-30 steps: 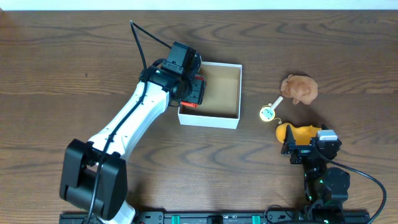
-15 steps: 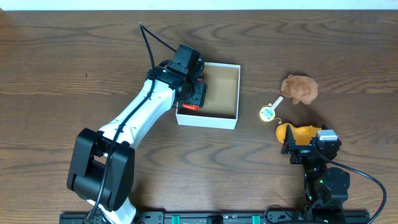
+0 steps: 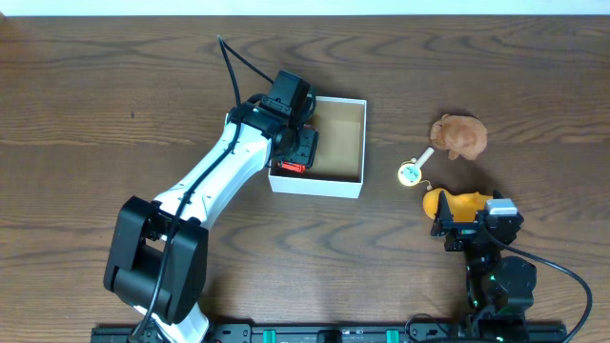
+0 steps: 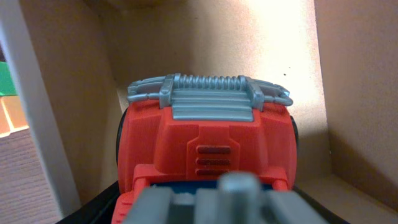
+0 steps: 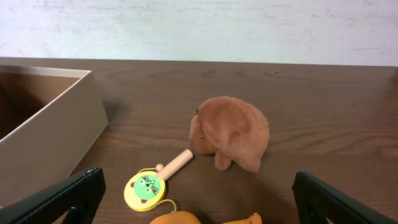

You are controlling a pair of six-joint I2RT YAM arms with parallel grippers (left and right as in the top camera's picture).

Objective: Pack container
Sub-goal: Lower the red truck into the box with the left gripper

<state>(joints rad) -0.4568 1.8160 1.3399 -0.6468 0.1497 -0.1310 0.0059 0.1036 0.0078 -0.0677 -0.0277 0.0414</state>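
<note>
The container [image 3: 343, 99] is a shallow white box with a tan inside, near the table's middle. My left gripper [image 3: 295, 152] reaches into its left side and is shut on a red toy truck [image 3: 289, 166]. In the left wrist view the truck [image 4: 208, 137], with a grey grille, fills the space between the fingers [image 4: 205, 211] just above the container's tan floor [image 4: 311, 124]. My right gripper [image 3: 474, 229] is open and empty at the front right. In the right wrist view it [image 5: 199, 208] faces the loose toys, with the container's corner [image 5: 50, 124] at the left.
A brown plush animal [image 3: 459, 135] [image 5: 231, 130] lies right of the container. A yellow round rattle with a wooden handle [image 3: 411, 171] [image 5: 145, 190] lies in front of it. An orange toy [image 3: 448, 203] [image 5: 180, 219] lies just ahead of my right gripper.
My left gripper has moved lower into the container with the truck. The container has shifted slightly to the left. The right arm has not moved.
</note>
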